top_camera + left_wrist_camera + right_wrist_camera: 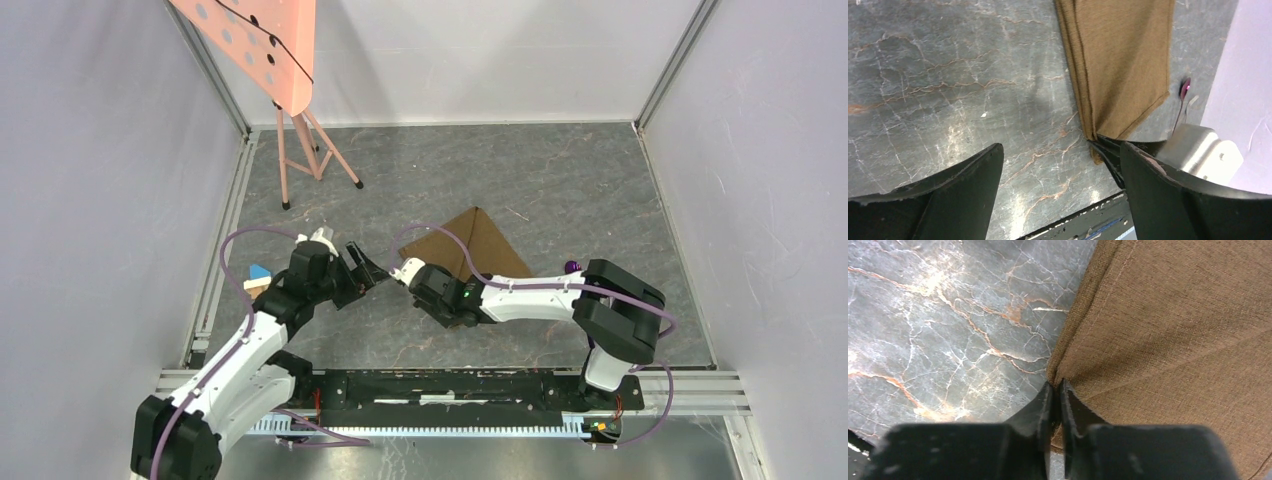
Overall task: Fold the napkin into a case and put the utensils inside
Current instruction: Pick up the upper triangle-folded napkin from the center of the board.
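Top external view first: where does the napkin (487, 247) lie?
On the grey marbled table (560, 190), about the middle, folded to a tan-brown shape with a point toward the far wall. Its near-left corner is hidden under the right gripper (408, 272).
Is that gripper holding it?
Yes. On the right wrist view the two black fingers (1045, 407) are pressed together on the cloth's hemmed edge, with the fabric pinched between them.
And the left gripper (372, 268)?
Spread wide, with nothing in it. It sits just left of the right gripper, tip to tip but apart from it. On the left wrist view its fingers (948, 200) frame bare table, and the pinched corner shows just beyond them.
Any utensils?
Two utensils, a purple one and a silvery one, lie on the table beside the napkin's right edge, not touching it. From above only the purple one's end shows, behind the right arm.
Anything else?
A blue-and-wood block (258, 277) lies at the left edge, and a pink stand (270, 50) is at the far left.
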